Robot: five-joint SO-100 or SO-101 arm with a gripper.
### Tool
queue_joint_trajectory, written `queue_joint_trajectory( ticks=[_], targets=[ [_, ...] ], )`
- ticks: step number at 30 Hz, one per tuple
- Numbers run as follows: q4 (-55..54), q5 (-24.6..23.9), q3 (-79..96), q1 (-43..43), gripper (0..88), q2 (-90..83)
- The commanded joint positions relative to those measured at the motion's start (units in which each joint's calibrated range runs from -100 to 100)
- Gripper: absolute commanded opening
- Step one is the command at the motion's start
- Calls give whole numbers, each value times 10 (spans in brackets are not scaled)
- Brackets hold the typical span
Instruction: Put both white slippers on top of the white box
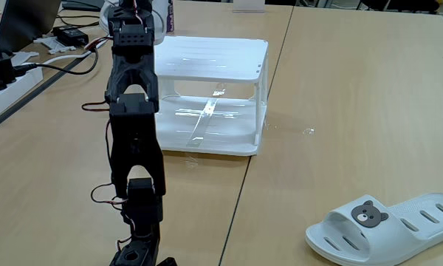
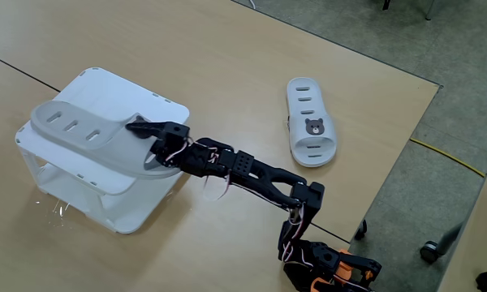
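One white slipper [image 2: 81, 134] lies along the near side of the white box [image 2: 158, 101] in a fixed view, its end sticking out past the box's edge. My gripper [image 2: 143, 139] is at that end, with one finger over the strap and one beneath the sole, shut on the slipper. The other fixed view shows the black arm [image 1: 133, 111] reaching up beside the white box [image 1: 229, 63], and the gripper's tip is cut off at the top edge. The second white slipper [image 2: 311, 122] rests flat on the table with its bear badge up, at the lower right of the other fixed view [image 1: 391, 229].
A power strip [image 1: 4, 77], black cables [image 1: 66, 66] and a dark laptop [image 1: 22, 22] crowd the table's back left. The table's edge [image 2: 406, 154] runs close beyond the loose slipper, with grey floor past it. A seam [image 1: 258, 148] splits the wooden tabletop.
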Motion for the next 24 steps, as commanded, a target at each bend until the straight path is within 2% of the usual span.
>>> queue_joint_trajectory(
  ticks=[1, 13, 24],
  targets=[
    [-6, 4, -101, -3, 7, 52],
    [-4, 4, -525, 18, 7, 395],
    [-5, 4, -555, 61, 7, 445]
  ],
)
